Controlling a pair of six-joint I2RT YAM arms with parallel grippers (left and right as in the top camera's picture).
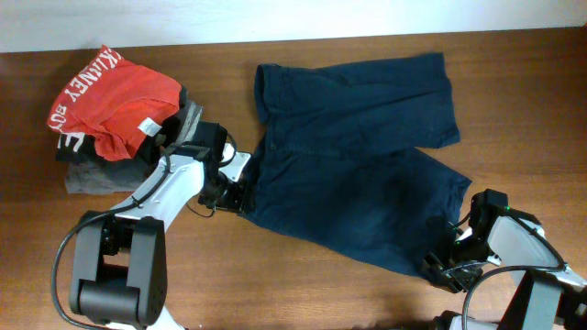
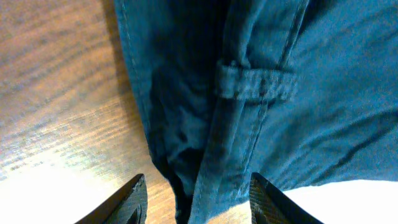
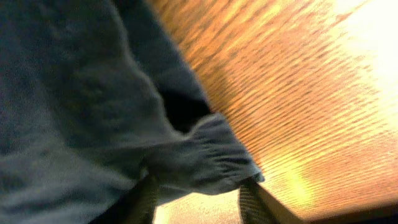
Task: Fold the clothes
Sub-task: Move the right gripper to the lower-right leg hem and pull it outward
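A large, plain dark navy-blue pair of soft cloth shorts (image 1: 367, 174) lies spread flat across the middle of a brown wooden counter (image 1: 303, 284), with one leg pointing to the far right and the other to the near right. The left tool (image 2: 196, 200) sits at the waistband's edge, its fingers apart and loosely straddling the cloth. The right tool (image 3: 198, 200) is at the near leg's hem, where bunched fabric fills the gap between its fingers; I cannot tell whether it is pinched. A red garment with white lettering (image 1: 115, 101) lies on a grey folded garment (image 1: 92, 174) at the far left.

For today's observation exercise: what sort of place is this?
Probably a robot lab's folding bench: wooden table, navy shorts spread on it, clothes stack, left arm and right arm.
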